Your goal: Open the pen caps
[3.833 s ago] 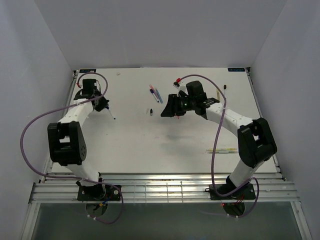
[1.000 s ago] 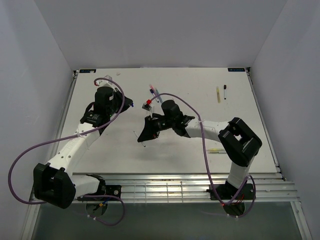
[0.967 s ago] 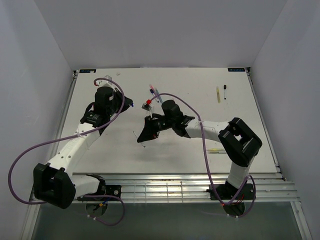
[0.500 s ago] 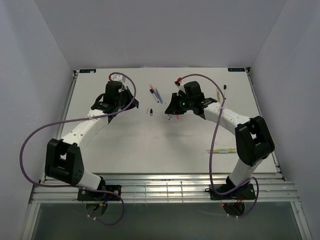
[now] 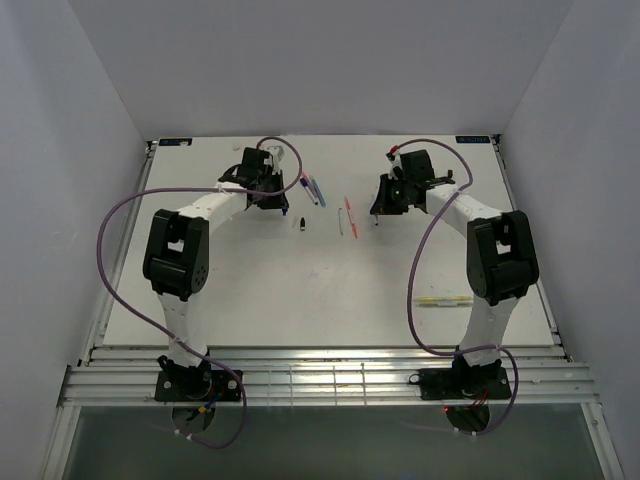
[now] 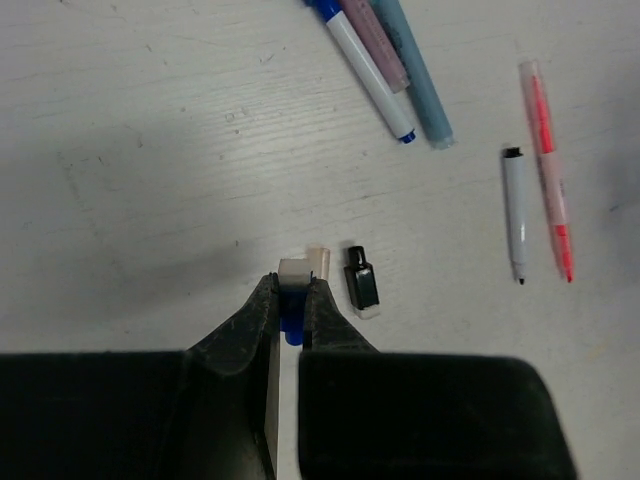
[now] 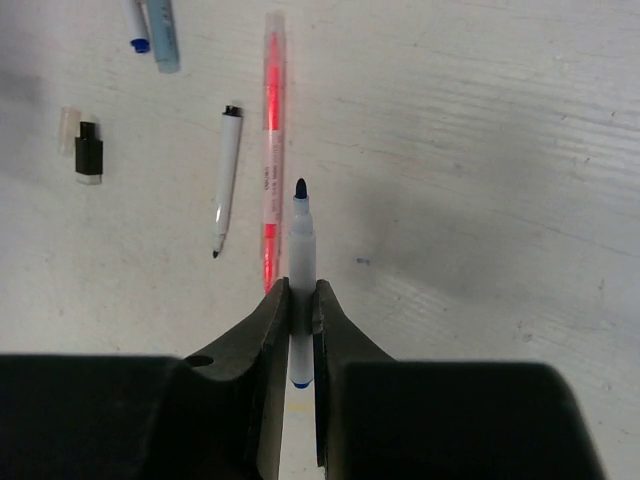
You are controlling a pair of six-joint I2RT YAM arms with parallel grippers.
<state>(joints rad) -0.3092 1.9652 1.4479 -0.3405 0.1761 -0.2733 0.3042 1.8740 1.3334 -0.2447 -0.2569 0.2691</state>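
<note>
- Evidently you are at the end of one uncapping, as I judge it. Your left gripper (image 6: 293,290) has its fingers clamped on a blue cap (image 6: 292,318). Your right gripper (image 7: 300,290) is pinched tight on a white pen (image 7: 300,235) whose dark tip stands bare.
- From the middle of the table (image 5: 300,300), the cap is held at about eleven o'clock and the pen at about one o'clock, well apart.
- Your next move, I think, is to lay both pieces down and go for a capped pen. Try the three pens (image 6: 385,70) at one o'clock from the held cap; I cannot tell if all are capped.
- The cap is stubby, with a pale end poking past the fingertips. A black cap (image 6: 361,283) lies just beside it at three o'clock.
- The held pen is thin. A pink highlighter (image 7: 271,170) and a second white pen (image 7: 225,180) lie at eleven o'clock from it.
</note>
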